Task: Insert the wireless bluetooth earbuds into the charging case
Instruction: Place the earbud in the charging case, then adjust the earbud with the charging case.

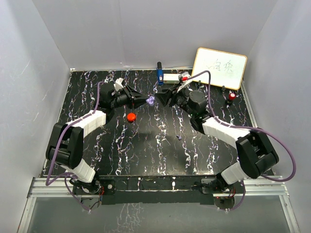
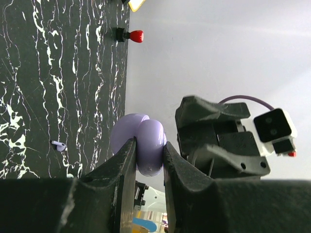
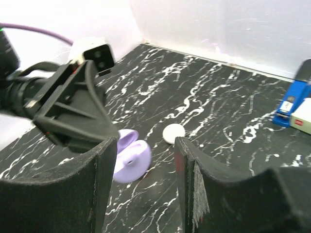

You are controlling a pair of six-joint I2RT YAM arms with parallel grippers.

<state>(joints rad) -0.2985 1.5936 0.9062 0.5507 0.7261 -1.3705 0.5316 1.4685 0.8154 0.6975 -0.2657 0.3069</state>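
A purple earbud (image 1: 180,138) lies on the marbled table (image 1: 146,155) at lower centre. Farther up, mid-frame, the left gripper (image 1: 146,101) pinches the lilac charging case (image 1: 151,100), its lid open; the right gripper (image 1: 163,97) faces it, jaws parted and empty.
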